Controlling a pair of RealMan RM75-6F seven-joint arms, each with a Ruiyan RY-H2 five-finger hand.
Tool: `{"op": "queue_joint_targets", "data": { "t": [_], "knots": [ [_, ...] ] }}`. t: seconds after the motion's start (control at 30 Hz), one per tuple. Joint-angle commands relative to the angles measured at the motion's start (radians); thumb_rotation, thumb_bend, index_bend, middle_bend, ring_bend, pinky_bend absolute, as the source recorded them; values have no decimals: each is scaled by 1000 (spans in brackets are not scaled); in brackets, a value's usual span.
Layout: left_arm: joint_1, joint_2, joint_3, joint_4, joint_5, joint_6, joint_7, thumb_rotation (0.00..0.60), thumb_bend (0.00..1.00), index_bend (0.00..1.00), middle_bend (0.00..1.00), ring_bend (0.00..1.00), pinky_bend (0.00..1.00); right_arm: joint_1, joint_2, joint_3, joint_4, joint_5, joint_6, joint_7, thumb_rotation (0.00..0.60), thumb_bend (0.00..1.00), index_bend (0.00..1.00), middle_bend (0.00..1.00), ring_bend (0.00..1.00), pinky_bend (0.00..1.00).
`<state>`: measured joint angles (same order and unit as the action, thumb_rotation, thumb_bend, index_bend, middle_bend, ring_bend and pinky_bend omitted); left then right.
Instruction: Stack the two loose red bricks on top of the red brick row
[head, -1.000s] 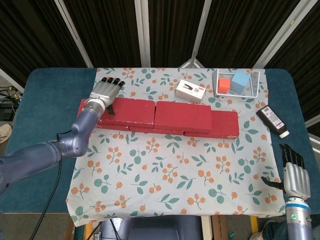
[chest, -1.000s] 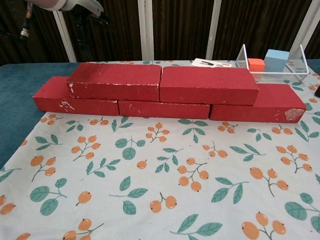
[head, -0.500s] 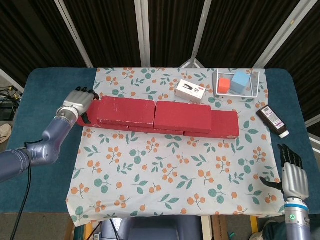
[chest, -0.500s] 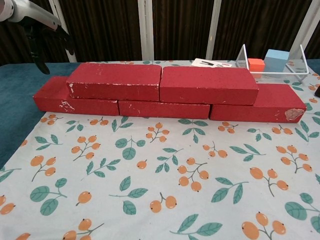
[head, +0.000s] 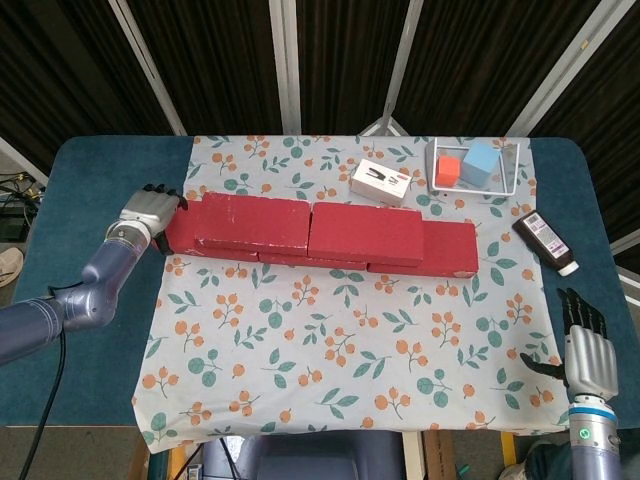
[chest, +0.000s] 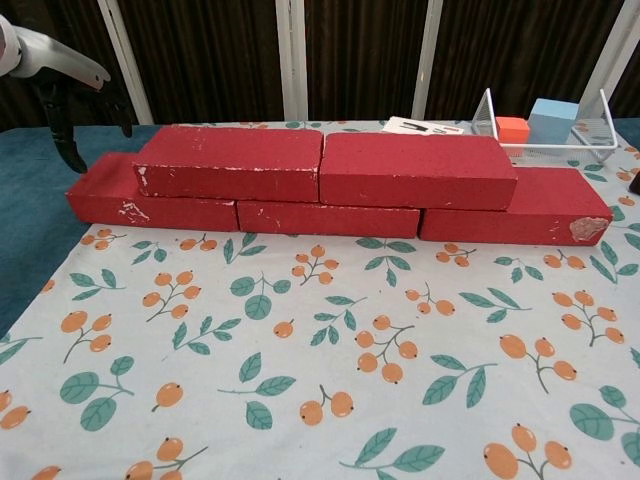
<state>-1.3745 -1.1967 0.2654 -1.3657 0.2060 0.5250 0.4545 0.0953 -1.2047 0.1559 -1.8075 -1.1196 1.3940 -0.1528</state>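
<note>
Bricks sitting stacked — two upper red bricks (head: 308, 227) lying atop red brick row (chest: 330, 215) on table (head: 90, 180). My left hand (head: 148, 210) hovering beside row's left end, holding nothing; right hand (head: 585, 350) resting empty, fingers apart.

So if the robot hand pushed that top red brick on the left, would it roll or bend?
Probably neither. The top left red brick looks boxy and flat-sided, so it should slide, not roll. Its straight, chipped edges suggest something stiff, maybe painted foam, so possibly light.

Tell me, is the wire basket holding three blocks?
No, the wire basket holds only two blocks in the head view, an orange block and a light blue block.
</note>
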Motion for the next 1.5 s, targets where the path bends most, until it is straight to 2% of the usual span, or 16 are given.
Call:
{"op": "queue_joint_targets", "data": {
  "t": [0.03,0.53,1.03,1.23,1.4,1.5],
  "knots": [
    [0,-16,6,13,-3,-6,4,600,0,225,91,0,50,1,0,0,1,0,-2,0,600,80,1,0,0,0],
    [-27,-80,26,54,-32,-13,29,600,0,216,92,0,50,1,3,-1,3,-1,-7,7,600,79,1,0,0,0],
    [-41,-94,28,55,-35,-8,30,600,0,217,92,0,50,3,1,0,1,7,-10,0,600,80,1,0,0,0],
    [-47,-90,39,50,-41,-7,36,600,0,253,93,0,50,3,1,0,1,9,-11,-1,600,80,1,0,0,0],
    [-70,-41,89,6,-65,11,74,600,0,261,69,0,50,5,-1,-1,-1,7,-13,-3,600,79,1,0,0,0],
    [-94,44,118,-81,-94,40,80,600,0,222,48,0,50,5,-1,-2,-1,8,-14,-4,600,80,1,0,0,0]
  ]
}}
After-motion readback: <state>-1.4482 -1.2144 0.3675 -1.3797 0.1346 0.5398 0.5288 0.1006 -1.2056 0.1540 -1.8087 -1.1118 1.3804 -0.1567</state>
